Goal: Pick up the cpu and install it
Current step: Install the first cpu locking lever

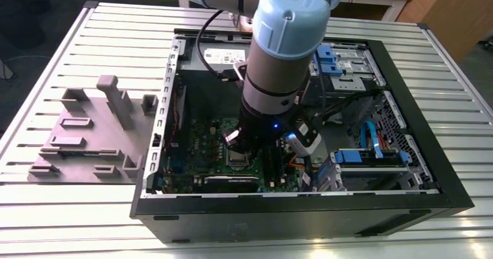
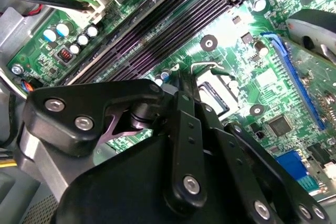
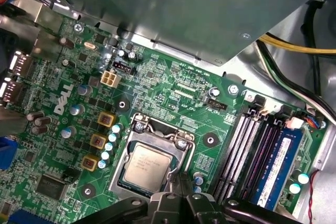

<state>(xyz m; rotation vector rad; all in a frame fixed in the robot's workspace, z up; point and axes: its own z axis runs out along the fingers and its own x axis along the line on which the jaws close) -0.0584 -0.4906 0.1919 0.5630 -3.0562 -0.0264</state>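
The cpu (image 3: 148,167), a small square chip with a silvery top, lies flat in the dark socket on the green motherboard (image 3: 157,85). A metal frame (image 3: 157,134) runs around it. My gripper (image 3: 176,183) hangs just over the board at the chip's edge, shut, with nothing between its fingertips. In the second wrist view the black linkages of the gripper (image 2: 179,77) cover most of the socket (image 2: 214,97). In the exterior view the arm reaches down into the open computer case (image 1: 308,213), with the gripper (image 1: 237,150) low over the board.
Long black memory slots (image 3: 247,148) and a blue memory stick (image 3: 281,167) run beside the socket. A grey metal box (image 3: 184,9) and yellow and black cables (image 3: 294,48) are close by. Drive bays with blue parts (image 1: 370,155) fill the case's right. A grey fixture (image 1: 92,132) stands on the table.
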